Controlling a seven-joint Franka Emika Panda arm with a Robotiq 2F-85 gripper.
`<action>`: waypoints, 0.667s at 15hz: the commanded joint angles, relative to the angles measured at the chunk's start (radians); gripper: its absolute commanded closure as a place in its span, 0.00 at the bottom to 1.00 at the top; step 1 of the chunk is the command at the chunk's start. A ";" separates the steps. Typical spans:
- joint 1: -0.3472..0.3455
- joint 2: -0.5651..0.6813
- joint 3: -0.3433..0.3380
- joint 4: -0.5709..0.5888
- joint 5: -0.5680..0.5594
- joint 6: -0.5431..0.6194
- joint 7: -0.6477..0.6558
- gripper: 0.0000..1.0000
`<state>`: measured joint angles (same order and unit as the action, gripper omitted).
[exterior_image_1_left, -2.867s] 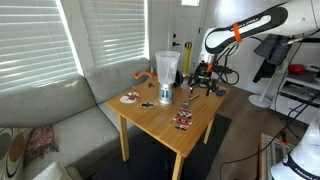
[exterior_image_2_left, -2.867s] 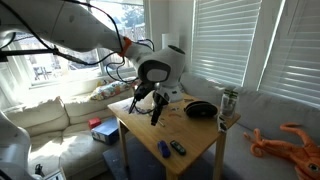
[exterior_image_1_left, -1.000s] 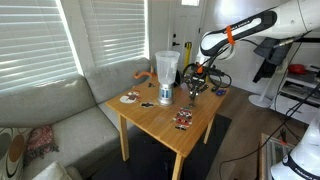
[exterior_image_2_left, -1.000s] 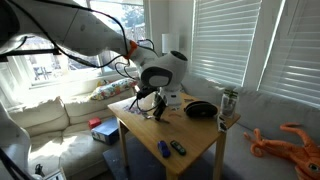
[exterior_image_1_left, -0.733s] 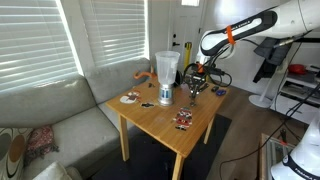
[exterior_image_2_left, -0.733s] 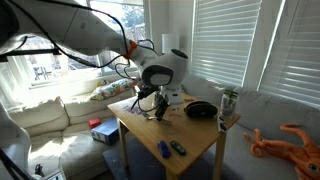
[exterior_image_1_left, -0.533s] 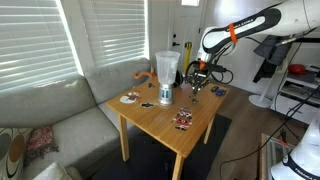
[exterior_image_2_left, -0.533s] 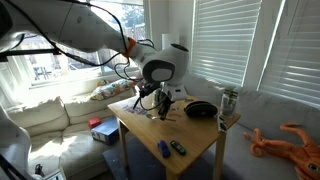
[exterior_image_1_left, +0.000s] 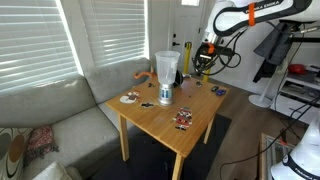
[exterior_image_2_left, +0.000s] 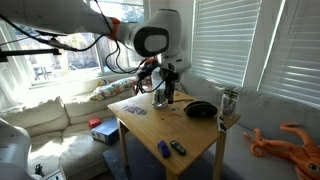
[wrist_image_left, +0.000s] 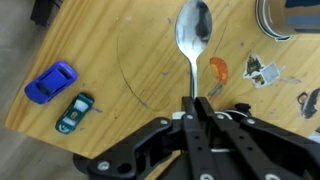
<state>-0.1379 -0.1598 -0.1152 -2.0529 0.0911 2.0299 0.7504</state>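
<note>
My gripper (wrist_image_left: 196, 102) is shut on the handle of a metal spoon (wrist_image_left: 194, 28). The spoon's bowl points away from me over the wooden table (wrist_image_left: 110, 55). In both exterior views the gripper (exterior_image_1_left: 203, 64) (exterior_image_2_left: 165, 92) hangs well above the table's far end, beside the blender (exterior_image_1_left: 165, 76). The spoon is clear of the tabletop. Below it lie small stickers or cards (wrist_image_left: 262, 70) and an orange scrap (wrist_image_left: 216, 70).
A blue toy car (wrist_image_left: 50, 82) and a green one (wrist_image_left: 74, 112) sit near the table's edge. A black bowl (exterior_image_2_left: 200, 109) and a metal can (exterior_image_2_left: 229, 101) stand on the table. A grey sofa (exterior_image_1_left: 50, 115) runs alongside. An orange plush toy (exterior_image_2_left: 290, 140) lies on it.
The arm has risen from just above the tabletop to well above it, carrying the spoon along. The jaws have closed on the spoon.
</note>
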 joint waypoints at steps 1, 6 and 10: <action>-0.004 -0.091 0.033 0.044 -0.109 -0.052 -0.024 0.98; 0.005 -0.171 0.121 0.125 -0.271 -0.041 -0.037 0.98; 0.018 -0.182 0.207 0.186 -0.386 0.027 -0.020 0.98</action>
<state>-0.1260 -0.3409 0.0399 -1.9081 -0.2134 2.0129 0.7240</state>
